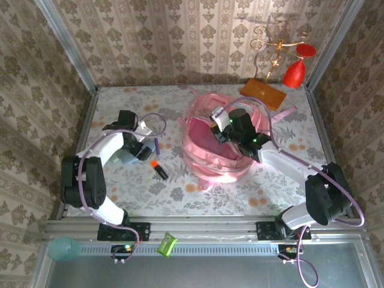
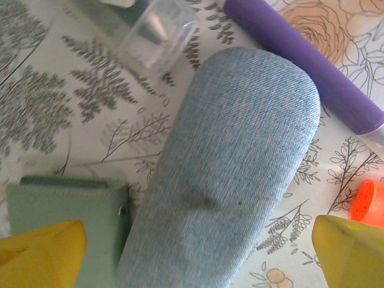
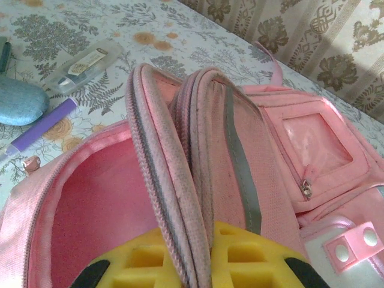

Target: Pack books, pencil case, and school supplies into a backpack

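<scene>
Top view: left end effector (image 1: 137, 153) directly above the pale-blue denim pencil case (image 1: 123, 158) on the bench (image 1: 180, 192), far nearer to it than the right end effector (image 1: 221, 127), clamped on the rim of the pink backpack (image 1: 207, 159).

Left wrist view: yellow fingertips (image 2: 42, 252) spread wide, straddling the pencil case without touching. Long axis running straight away from the end effector, tilted slightly right, with the purple pen (image 2: 306, 60) just beyond.

Right wrist view: pads (image 3: 138, 264) pinching the zip-edged flap, mouth held open, pencil case well off to the left.

Likely next: closing across the short width.
</scene>
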Controlling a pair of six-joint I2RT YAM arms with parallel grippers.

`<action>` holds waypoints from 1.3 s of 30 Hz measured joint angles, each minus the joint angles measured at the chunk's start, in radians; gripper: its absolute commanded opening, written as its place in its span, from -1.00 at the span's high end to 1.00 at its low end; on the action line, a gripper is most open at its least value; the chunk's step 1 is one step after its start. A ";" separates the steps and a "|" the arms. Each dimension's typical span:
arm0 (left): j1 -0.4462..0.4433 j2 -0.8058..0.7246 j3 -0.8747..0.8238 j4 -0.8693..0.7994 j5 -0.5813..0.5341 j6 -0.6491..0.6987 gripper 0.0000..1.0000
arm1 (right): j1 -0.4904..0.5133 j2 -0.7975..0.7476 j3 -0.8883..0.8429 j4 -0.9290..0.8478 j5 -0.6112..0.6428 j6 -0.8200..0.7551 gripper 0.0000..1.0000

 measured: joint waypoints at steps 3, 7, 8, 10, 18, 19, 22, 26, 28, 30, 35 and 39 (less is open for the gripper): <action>0.014 0.058 0.038 -0.012 0.037 0.078 -0.89 | -0.001 0.000 0.000 0.000 -0.005 0.000 1.00; 0.025 0.157 0.122 -0.040 0.072 0.134 -0.72 | -0.002 0.000 0.000 -0.001 -0.012 0.014 1.00; 0.026 0.183 0.144 -0.045 0.079 0.144 -0.70 | -0.002 0.000 0.000 -0.001 -0.013 0.018 1.00; 0.026 0.222 0.166 -0.049 0.089 0.159 -0.67 | -0.002 0.000 0.000 -0.002 -0.016 0.022 1.00; 0.025 0.275 0.175 -0.093 0.120 0.179 -0.29 | -0.002 -0.002 0.000 -0.006 -0.019 0.028 1.00; 0.024 0.275 0.177 -0.095 0.119 0.176 -0.16 | -0.002 -0.002 0.000 -0.006 -0.019 0.029 1.00; 0.019 0.275 0.196 -0.116 0.123 0.164 0.18 | -0.002 -0.002 0.000 -0.006 -0.019 0.039 1.00; 0.010 0.243 0.219 -0.134 0.131 0.121 0.40 | -0.002 -0.002 0.001 -0.007 -0.025 0.057 1.00; 0.000 0.184 0.219 -0.144 0.131 0.084 0.42 | -0.002 -0.002 0.006 -0.018 -0.032 0.072 1.00; -0.019 0.069 0.216 -0.144 0.132 0.023 0.38 | -0.002 -0.002 0.022 -0.037 -0.036 0.087 1.00; -0.103 -0.327 0.126 0.056 0.199 -0.283 0.38 | -0.003 -0.001 0.077 -0.106 -0.046 0.130 1.00; -0.250 -0.467 0.034 0.330 0.197 -0.650 0.47 | -0.004 0.002 0.141 -0.179 -0.055 0.177 1.00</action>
